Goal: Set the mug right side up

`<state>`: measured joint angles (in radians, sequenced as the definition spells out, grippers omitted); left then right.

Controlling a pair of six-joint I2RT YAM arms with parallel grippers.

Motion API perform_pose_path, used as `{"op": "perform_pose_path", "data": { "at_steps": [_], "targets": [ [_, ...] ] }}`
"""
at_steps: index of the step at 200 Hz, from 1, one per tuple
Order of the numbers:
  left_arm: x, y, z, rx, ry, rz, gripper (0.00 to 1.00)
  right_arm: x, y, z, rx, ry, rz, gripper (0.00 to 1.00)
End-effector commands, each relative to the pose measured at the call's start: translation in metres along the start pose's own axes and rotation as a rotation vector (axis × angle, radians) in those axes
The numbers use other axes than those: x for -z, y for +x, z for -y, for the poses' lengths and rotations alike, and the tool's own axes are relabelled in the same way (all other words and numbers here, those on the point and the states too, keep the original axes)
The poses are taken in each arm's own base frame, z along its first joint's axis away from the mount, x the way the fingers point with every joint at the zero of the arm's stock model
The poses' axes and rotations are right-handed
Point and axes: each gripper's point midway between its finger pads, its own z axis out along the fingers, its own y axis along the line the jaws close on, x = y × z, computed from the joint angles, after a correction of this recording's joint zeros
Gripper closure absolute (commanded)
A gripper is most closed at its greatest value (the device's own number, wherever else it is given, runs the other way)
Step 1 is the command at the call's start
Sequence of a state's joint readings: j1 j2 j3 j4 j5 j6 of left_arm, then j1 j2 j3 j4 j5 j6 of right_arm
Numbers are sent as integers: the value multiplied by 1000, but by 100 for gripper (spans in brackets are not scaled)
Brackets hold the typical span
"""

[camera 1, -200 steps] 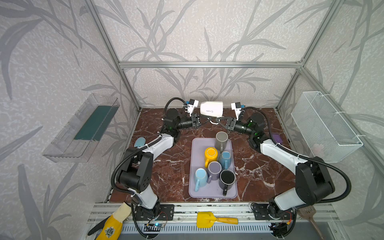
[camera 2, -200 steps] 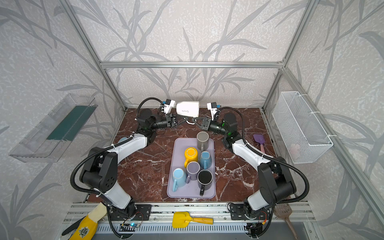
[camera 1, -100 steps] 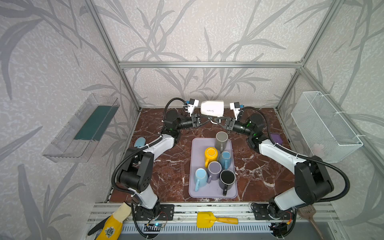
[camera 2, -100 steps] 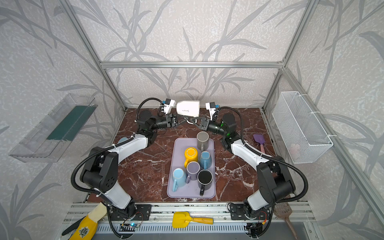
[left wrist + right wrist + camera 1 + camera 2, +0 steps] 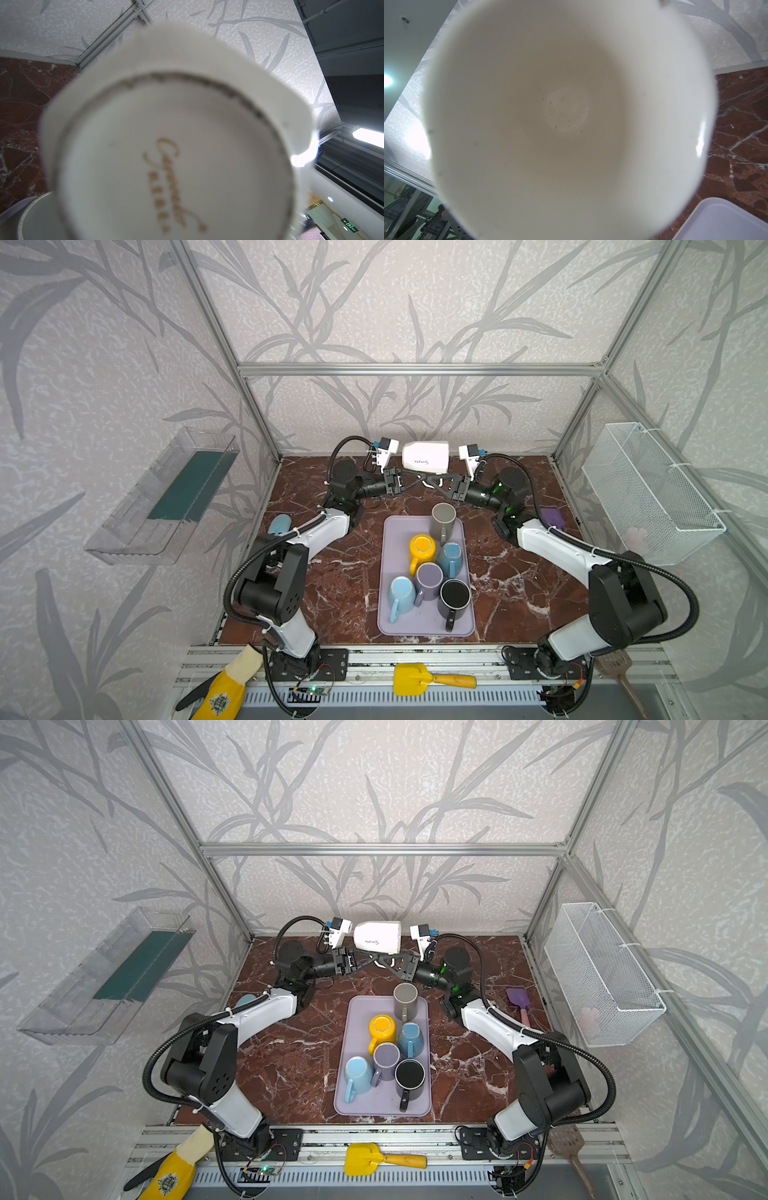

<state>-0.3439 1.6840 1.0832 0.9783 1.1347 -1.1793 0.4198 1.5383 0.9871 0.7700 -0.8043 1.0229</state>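
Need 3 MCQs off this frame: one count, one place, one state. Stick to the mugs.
1. How many mugs are on the tray?
A. four
B. five
C. six

2. Where is the white mug?
A. on the tray
B. in the air behind the tray
C. in front of the tray

3. How is the white mug posed?
A. on its side
B. upright
C. upside down

Key:
1 C: gray, yellow, teal, purple, light blue and black.
2 B: both top views show it hanging beyond the tray's far end.
3 A: the left wrist view faces its base, the right wrist view its mouth.
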Motion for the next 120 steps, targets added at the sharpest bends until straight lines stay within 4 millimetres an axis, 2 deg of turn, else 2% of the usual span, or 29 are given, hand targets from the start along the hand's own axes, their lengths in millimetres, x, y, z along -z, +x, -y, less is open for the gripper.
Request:
{"op": "perform_pose_path", "data": {
  "at_steps": [1,21,37,71,120],
  "targets": [
    [1,-6,20,-105,36,11,72,3,-13,-3,27,9,31,100],
    [3,-3,11,-107,-13,0,59,10,-15,4,22,51,23,100],
    [6,2,-2,-112,-93,-17,55,17,-16,7,41,92,19,100],
    [21,20,-37,-129,-369,-78,54,31,-21,15,85,191,6,100],
    [32,29,-48,-120,-470,-95,55,53,-34,31,134,340,4,100]
  ]
}}
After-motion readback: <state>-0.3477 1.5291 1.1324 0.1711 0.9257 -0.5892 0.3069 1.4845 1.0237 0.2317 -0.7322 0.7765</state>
